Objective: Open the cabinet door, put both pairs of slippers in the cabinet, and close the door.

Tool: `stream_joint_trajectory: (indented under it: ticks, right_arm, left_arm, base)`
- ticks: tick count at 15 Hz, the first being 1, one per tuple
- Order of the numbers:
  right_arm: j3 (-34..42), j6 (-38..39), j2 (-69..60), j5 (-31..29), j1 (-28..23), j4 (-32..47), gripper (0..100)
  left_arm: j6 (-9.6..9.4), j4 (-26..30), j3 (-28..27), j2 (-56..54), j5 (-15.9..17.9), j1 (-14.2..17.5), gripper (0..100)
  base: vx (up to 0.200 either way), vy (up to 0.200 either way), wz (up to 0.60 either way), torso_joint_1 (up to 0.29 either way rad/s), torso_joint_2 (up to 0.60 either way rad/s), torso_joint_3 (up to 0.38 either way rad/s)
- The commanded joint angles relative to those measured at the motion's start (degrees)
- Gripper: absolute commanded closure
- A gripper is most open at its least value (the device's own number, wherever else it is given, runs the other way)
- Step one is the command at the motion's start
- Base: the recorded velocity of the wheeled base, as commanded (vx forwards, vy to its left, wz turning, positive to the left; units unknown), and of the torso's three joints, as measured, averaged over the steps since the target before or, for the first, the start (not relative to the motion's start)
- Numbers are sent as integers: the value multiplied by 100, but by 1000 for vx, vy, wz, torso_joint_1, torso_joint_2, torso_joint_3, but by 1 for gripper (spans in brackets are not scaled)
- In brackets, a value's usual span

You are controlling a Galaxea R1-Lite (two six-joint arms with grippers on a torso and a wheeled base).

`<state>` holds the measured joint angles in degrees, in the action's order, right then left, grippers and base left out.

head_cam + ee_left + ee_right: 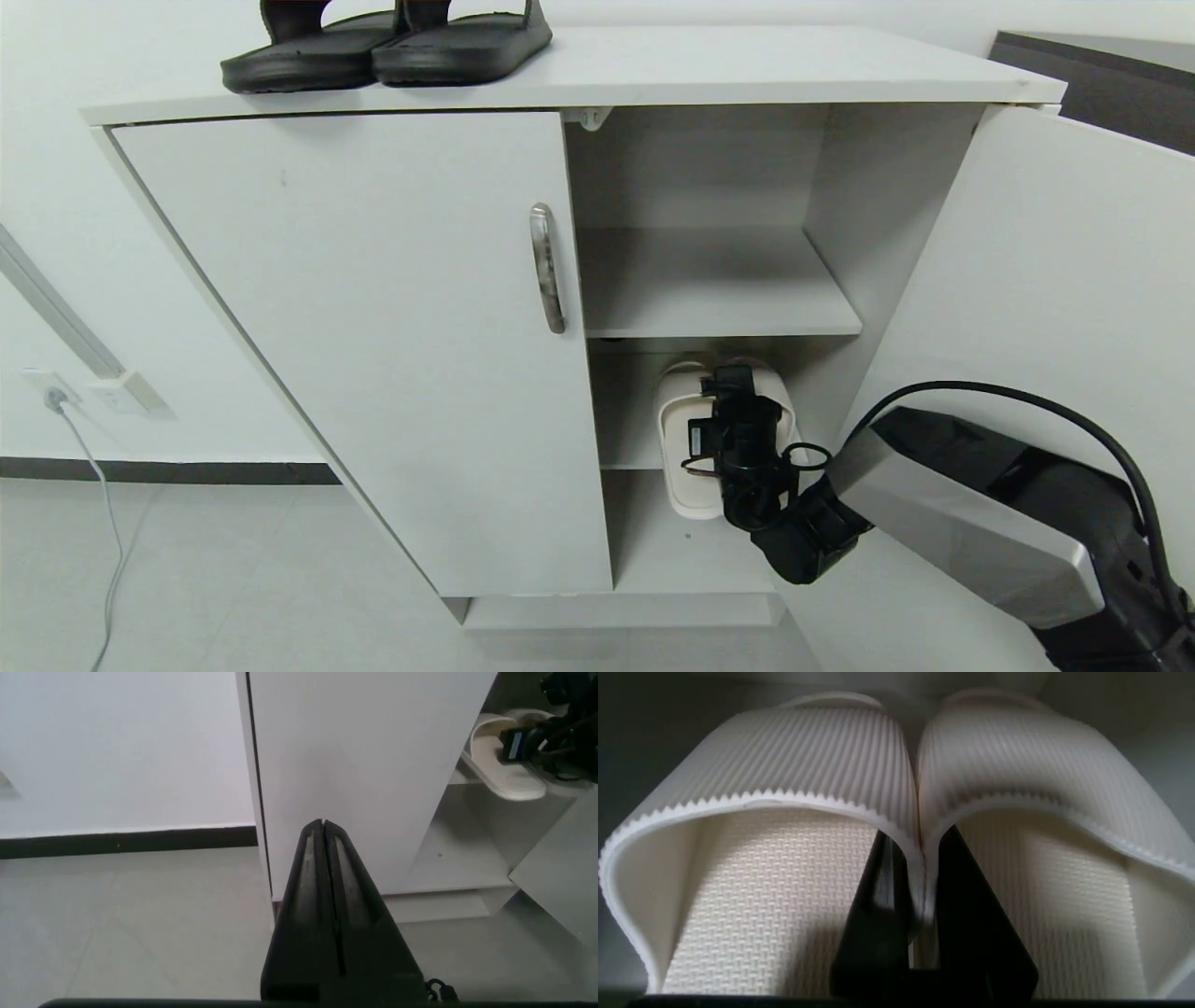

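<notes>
A pair of white slippers [680, 439] sits side by side at the lower shelf of the open cabinet [709, 280], heels sticking out past the shelf edge. My right gripper [733, 387] is shut on the white slippers. In the right wrist view its fingers [971, 910] pinch the two inner strap walls of the white slippers [785, 840] together. A pair of black slippers [383, 47] rests on the cabinet top at the left. My left gripper [322, 829] is shut on nothing, low over the floor before the closed left door [374, 756]. The white slippers [505, 765] show there too.
The right door [1055, 308] is swung open beside my right arm. The left door [373, 345] is closed, with a metal handle [548, 268]. The upper shelf [719, 285] and the cabinet floor [653, 551] are bare. A cable [107, 523] hangs from a wall socket at the left.
</notes>
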<state>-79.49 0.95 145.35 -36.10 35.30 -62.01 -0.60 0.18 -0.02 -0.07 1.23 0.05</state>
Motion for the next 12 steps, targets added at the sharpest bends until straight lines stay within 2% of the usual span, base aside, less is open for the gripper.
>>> stream_joint_trajectory:
  ticks: [1,3,5,12]
  right_arm:
    - [-400,10,152,-3,-50,190,100]
    - [-787,204,284,-3,-120,541,100]
    - [-1042,397,371,-3,-164,849,100]
    - [-1604,406,538,6,-226,1095,100]
  left_arm:
    - [-2,-1,2,7,-35,4,100]
    - [7,-1,2,7,-211,4,100]
    - [-2,-1,2,7,-220,4,100]
    - [-2,-1,2,7,-211,4,100]
  base:
    - [0,0,0,0,0,0]
    - [0,0,0,0,0,0]
    - [0,0,0,0,0,0]
    - [0,0,0,0,0,0]
